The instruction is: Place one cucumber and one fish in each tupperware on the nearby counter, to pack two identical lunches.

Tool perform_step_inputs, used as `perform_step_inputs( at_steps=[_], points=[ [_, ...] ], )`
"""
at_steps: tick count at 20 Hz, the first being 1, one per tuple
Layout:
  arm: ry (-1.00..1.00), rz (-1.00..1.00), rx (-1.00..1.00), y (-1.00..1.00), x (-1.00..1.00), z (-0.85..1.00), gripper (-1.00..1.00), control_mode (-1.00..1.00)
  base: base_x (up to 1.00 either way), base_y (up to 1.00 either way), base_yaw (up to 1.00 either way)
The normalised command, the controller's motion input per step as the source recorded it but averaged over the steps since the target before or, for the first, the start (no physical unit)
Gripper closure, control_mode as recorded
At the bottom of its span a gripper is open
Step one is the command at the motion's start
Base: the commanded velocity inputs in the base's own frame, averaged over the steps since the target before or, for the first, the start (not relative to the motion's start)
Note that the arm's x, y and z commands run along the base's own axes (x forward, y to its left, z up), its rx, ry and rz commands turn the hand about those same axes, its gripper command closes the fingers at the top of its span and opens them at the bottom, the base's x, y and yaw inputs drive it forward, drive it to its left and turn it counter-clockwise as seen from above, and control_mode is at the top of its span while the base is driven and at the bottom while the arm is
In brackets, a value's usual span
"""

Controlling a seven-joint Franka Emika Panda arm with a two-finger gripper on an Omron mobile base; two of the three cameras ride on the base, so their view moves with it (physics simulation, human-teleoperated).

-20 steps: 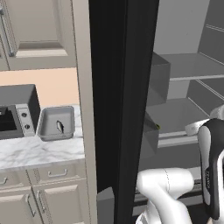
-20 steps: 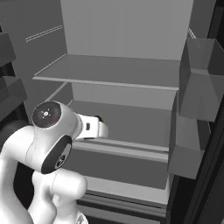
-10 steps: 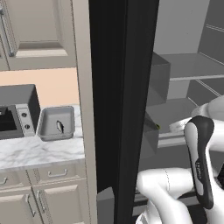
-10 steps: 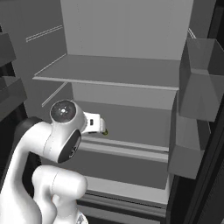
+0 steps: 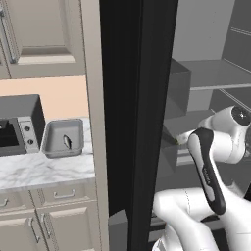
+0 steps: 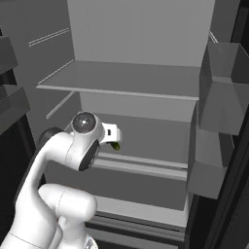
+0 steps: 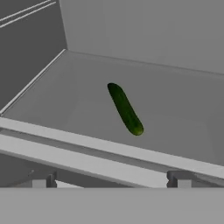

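One cucumber [image 7: 125,109] is lying loose on a grey fridge shelf [image 7: 183,105], its near end pointing toward the shelf's front lip. The tool [image 6: 115,137] is hovering just before it with its fingers spread wide apart, touching nothing. Left of the fridge, the grey rectangular tupperware [image 5: 50,145] is sitting on the marbled counter [image 5: 34,170], holding a small fish [image 5: 67,142].
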Motion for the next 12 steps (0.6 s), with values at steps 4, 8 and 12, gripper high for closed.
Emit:
perform_step_inputs(
  at_steps=[4, 8, 12],
  points=[
    [0.00, 0.03, 0.00, 0.00, 0.57, -0.28, -1.00, -1.00, 0.00, 0.00, 0.00],
    [0.00, 0.03, 0.00, 0.00, 0.49, -0.30, -1.00, -1.00, 0.00, 0.00, 0.00],
    [0.03, 0.01, 0.00, 0.00, 0.44, -0.28, -1.00, -1.00, 0.00, 0.00, 0.00]
  ],
)
